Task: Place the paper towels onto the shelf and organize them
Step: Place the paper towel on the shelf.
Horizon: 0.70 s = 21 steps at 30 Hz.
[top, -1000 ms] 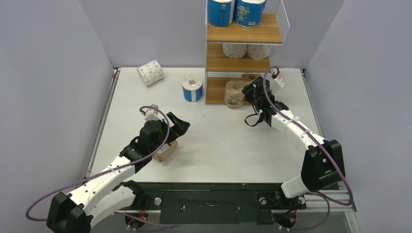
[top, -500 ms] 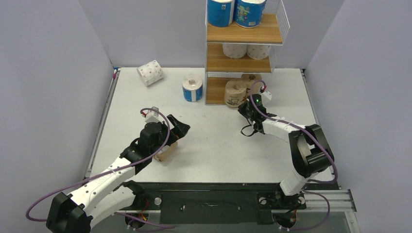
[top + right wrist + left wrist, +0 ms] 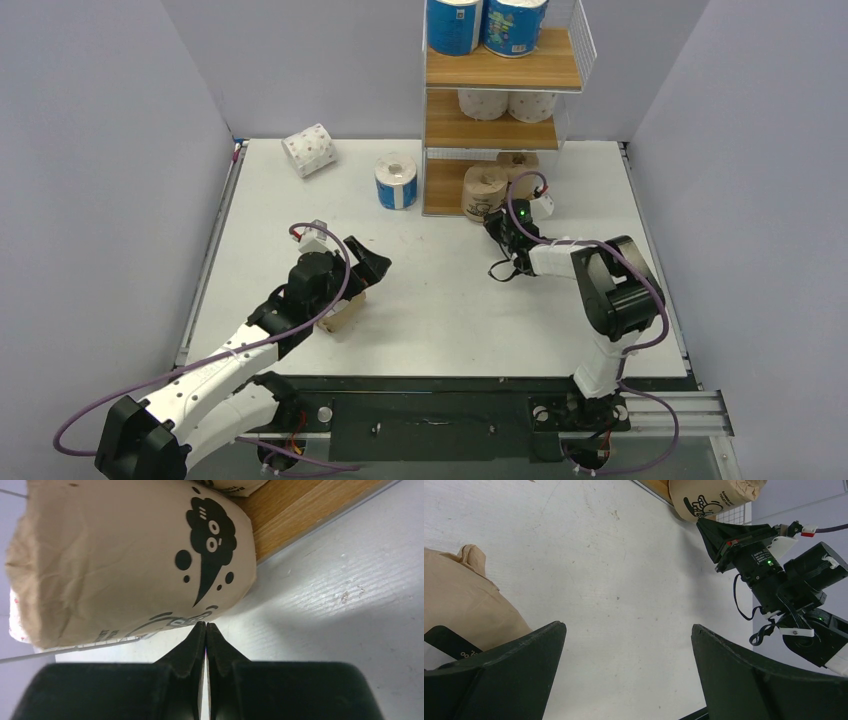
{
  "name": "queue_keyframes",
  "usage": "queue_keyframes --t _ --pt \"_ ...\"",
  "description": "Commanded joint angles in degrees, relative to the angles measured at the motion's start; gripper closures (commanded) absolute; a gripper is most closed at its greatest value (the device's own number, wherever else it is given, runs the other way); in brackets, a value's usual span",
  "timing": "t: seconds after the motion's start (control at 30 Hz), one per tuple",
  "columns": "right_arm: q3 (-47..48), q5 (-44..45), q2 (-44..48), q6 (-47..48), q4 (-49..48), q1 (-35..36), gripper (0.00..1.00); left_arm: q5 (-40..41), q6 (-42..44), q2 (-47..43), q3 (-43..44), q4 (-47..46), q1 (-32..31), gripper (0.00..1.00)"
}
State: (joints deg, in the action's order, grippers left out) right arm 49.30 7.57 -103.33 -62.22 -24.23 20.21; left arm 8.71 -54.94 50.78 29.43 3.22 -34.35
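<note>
The shelf (image 3: pixel 502 68) stands at the back. It holds two blue rolls (image 3: pixel 455 25) on top, two white rolls (image 3: pixel 483 103) in the middle and two brown kraft rolls (image 3: pixel 484 193) at the bottom. My right gripper (image 3: pixel 495 225) is shut and empty, low on the table. Its tips (image 3: pixel 205 625) touch or nearly touch the front brown roll (image 3: pixel 125 555), which sits at the edge of the bottom board (image 3: pixel 300 510). My left gripper (image 3: pixel 370 262) is open and empty (image 3: pixel 628 627), just beyond another brown roll (image 3: pixel 464 600) lying on the table.
A white roll with pink dots (image 3: pixel 308 150) lies at the back left of the table. A blue roll (image 3: pixel 396 181) stands just left of the shelf. My right arm (image 3: pixel 784 580) shows in the left wrist view.
My right arm has folded back and its gripper has dropped low and moved left to the foot of the front brown roll. The left arm has barely moved.
</note>
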Motion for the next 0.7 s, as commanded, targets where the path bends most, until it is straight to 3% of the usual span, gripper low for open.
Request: queue_keyframes --t 0.0,0.67 --pt "3.2 1.5 -2.2 -1.6 -4.0 -0.9 1.0 0.2 0.8 -0.6 0.1 -2.0 0.1 0.04" --pt "12.7 0.6 -10.2 -3.9 -3.6 -1.8 1.0 0.8 1.0 -0.5 -0.1 -2.0 0.2 0.04"
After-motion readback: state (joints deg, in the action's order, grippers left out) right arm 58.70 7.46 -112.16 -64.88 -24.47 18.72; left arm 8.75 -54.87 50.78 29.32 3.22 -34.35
